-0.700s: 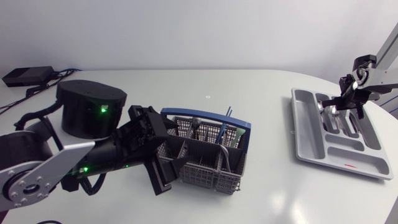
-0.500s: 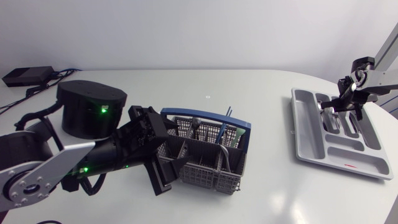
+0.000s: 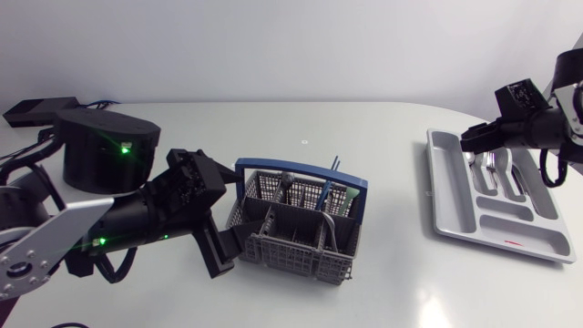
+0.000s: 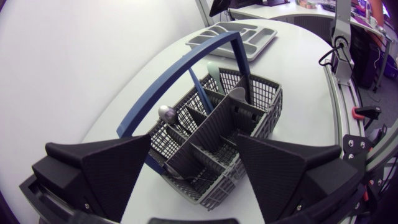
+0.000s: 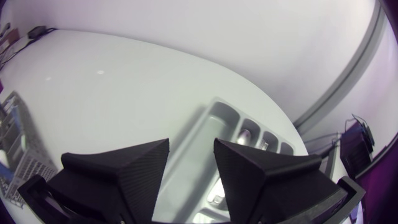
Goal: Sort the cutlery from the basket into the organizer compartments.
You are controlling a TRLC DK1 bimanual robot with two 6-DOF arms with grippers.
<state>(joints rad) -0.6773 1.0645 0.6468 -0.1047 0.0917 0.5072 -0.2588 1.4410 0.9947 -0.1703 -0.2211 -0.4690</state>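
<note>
1. Your left gripper [image 3: 230,211] sits at the near end of the cutlery basket [image 3: 301,244], and its fingers are spread wide. In the left wrist view the left gripper [image 4: 194,142] has the corner of the basket [image 4: 252,118] between its fingertips. You cannot tell whether either finger touches the mesh.
2. The basket is grey mesh with a blue handle [image 4: 177,78] arched over it. It stands on the table [image 3: 392,282], well apart from the organizer [image 3: 444,196].
3. Cutlery stands in the basket's far compartments. There is a steel spoon [image 4: 166,113] with its bowl up, a blue-handled piece [image 4: 199,93] and a pale green one [image 4: 214,70] beside it.
4. Your right gripper [image 3: 472,138] hangs over the organizer's end nearest the basket. The right wrist view shows the right gripper [image 5: 191,148] with a narrow gap between its fingers and nothing held in it.
5. The grey organizer [image 5: 208,121] lies under and ahead of those fingers. Several steel pieces [image 3: 492,173] lie in its long middle compartments. You cannot tell which are forks and which are spoons.
</note>
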